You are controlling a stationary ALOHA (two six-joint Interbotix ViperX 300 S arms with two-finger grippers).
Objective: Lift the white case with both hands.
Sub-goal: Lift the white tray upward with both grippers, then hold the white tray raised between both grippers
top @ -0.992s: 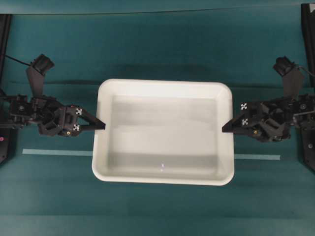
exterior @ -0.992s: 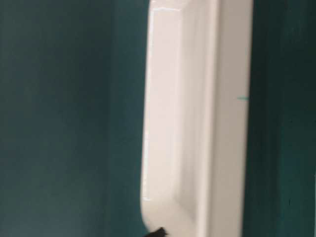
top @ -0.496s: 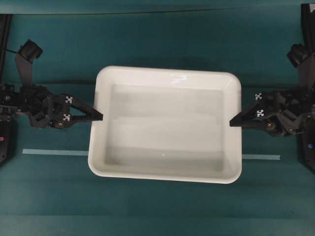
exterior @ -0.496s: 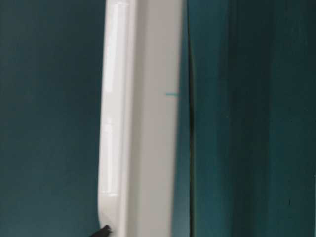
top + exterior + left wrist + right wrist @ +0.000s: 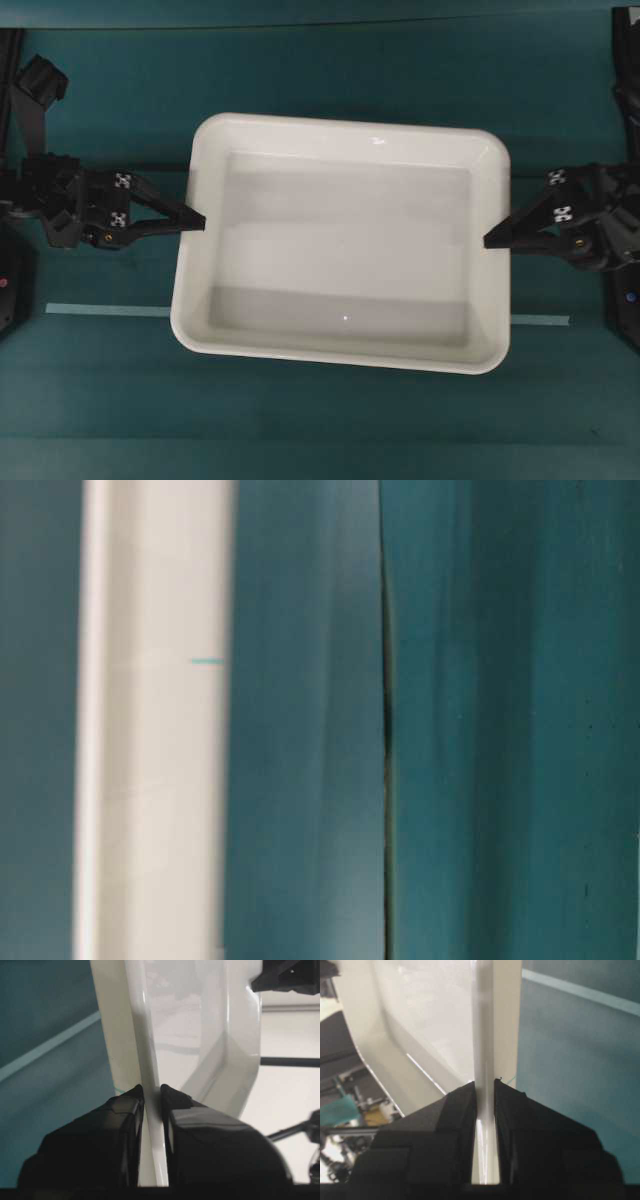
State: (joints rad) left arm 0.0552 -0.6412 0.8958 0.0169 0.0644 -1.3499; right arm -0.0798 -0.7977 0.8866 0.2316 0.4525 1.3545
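The white case (image 5: 340, 245) is a wide shallow tray held up off the teal table between my two grippers. My left gripper (image 5: 198, 219) is shut on the case's left rim. In the left wrist view the rim (image 5: 145, 1050) runs between the two black fingers (image 5: 125, 1125). My right gripper (image 5: 490, 240) is shut on the right rim. In the right wrist view the rim (image 5: 482, 1035) is pinched between the fingers (image 5: 520, 1125). In the table-level view the case (image 5: 155, 730) shows as a blurred white band at the left.
The teal table (image 5: 340, 60) lies below the case. A pale tape line (image 5: 105, 311) crosses it and passes under the case. Black arm bases stand at the left edge (image 5: 8, 290) and right edge (image 5: 628, 310).
The case has risen with both grippers: it looks larger from overhead, and both arms have spread outward. In the table-level view the white band has shifted left.
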